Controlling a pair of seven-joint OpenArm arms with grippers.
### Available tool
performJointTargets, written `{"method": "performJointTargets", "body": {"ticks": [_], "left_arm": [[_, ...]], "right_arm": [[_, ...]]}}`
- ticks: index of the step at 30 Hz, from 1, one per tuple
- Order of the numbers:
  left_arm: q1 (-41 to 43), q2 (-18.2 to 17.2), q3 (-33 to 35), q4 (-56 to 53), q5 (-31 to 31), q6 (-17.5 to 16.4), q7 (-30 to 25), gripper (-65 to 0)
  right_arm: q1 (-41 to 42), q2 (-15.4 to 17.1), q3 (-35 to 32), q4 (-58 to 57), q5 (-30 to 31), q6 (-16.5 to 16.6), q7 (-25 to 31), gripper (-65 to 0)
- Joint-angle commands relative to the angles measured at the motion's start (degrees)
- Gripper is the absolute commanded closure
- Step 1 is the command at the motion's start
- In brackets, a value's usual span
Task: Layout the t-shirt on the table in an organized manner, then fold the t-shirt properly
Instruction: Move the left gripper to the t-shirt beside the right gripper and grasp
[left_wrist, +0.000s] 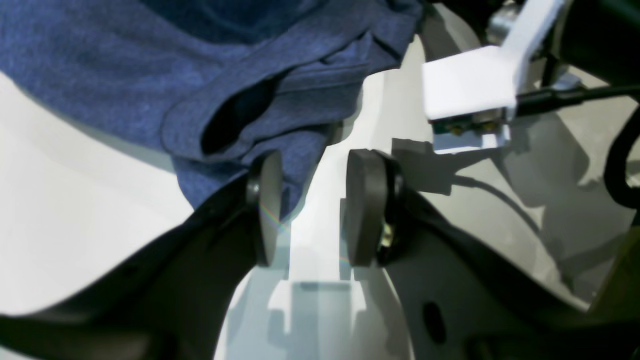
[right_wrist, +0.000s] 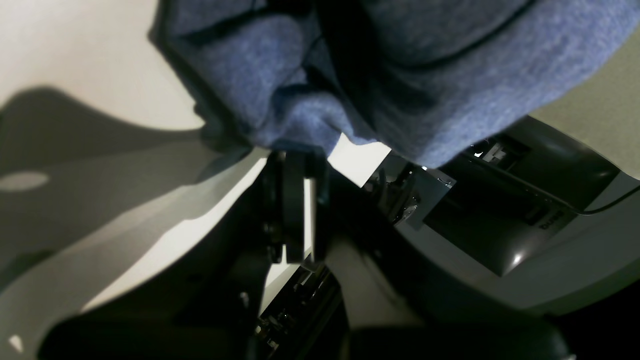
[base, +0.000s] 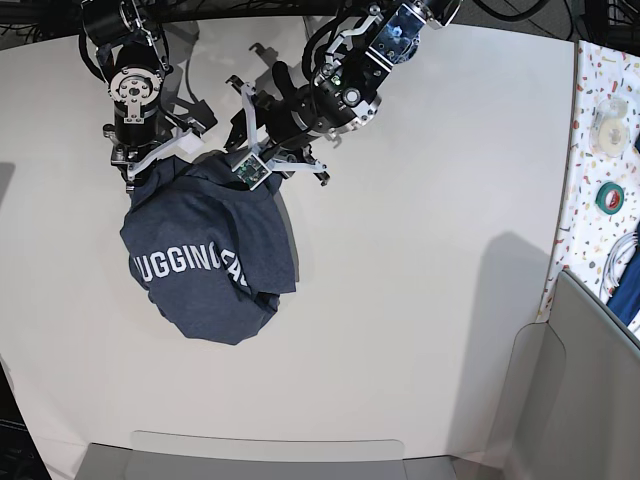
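Note:
The dark navy-blue t-shirt (base: 205, 260) hangs bunched, with its lower part resting on the white table (base: 420, 250) and white lettering facing up. My right gripper (base: 150, 165) is at its top left edge. In the right wrist view that gripper (right_wrist: 297, 165) is shut on a bunch of the shirt (right_wrist: 300, 115). My left gripper (base: 232, 150) is at the shirt's top right edge. In the left wrist view it (left_wrist: 315, 205) is open, and the shirt's hem (left_wrist: 240, 120) touches the left pad (left_wrist: 266, 200), with a little cloth reaching between the pads.
A speckled strip (base: 600, 110) runs along the table's right edge with tape rolls, one of them green (base: 610, 197). A grey bin (base: 590, 400) stands at the lower right. A white bracket of the other arm (left_wrist: 470, 85) is close in the left wrist view.

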Motion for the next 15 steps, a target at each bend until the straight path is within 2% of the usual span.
{"method": "performJointTargets", "body": {"ticks": [1,5,10,15], "left_arm": [[-0.7,0.5,0.0,-0.1,-0.2,0.5,-1.1,-21.9],[-0.8,0.5,-0.1,-4.2,-0.2,1.0,-1.5,-22.0],[-0.7,0.5,-0.1,-7.5,-0.2,1.0,-6.0,-22.0],[-0.6,0.6,0.0,-7.6,-0.2,1.0,-6.3,-22.0]], "right_arm": [[-2.6,0.1,-0.2,-1.9,3.4,5.4,0.1,0.0],[-2.7,0.1,-0.2,-1.9,3.4,5.4,0.1,0.0],[-2.9,0.1,-0.2,-1.9,3.4,5.4,0.1,0.0],[-2.9,0.1,-0.2,-1.9,3.4,5.4,0.1,0.0]]}}
